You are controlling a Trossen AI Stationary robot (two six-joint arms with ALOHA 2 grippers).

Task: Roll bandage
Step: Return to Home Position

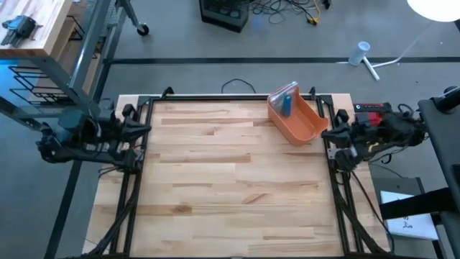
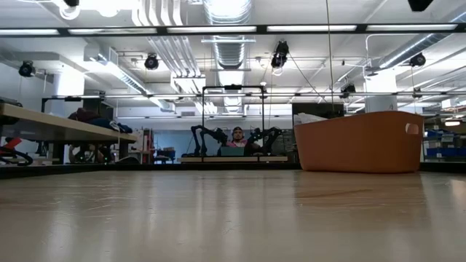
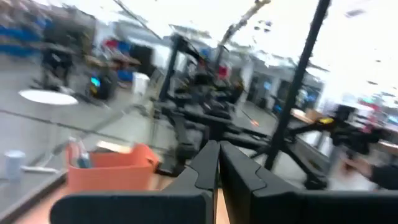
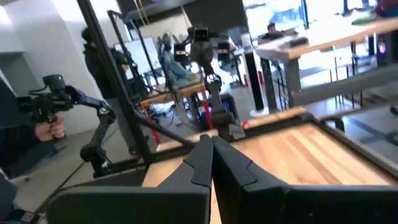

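An orange bin [image 1: 297, 117] stands on the wooden table at its far right, with a blue-and-clear item [image 1: 286, 99] inside it; it also shows in the low view [image 2: 359, 141] and the left wrist view [image 3: 111, 169]. No bandage shows on the table. My left gripper [image 3: 217, 163] is shut and empty at the table's left edge [image 1: 136, 131]. My right gripper [image 4: 210, 155] is shut and empty at the table's right edge [image 1: 332, 133], next to the bin.
Black frame rails [image 1: 133, 180] run along the table's left and right sides and its far edge. The wooden tabletop [image 1: 230, 187] lies bare between the arms. A person holding a control arm is at the table's near side.
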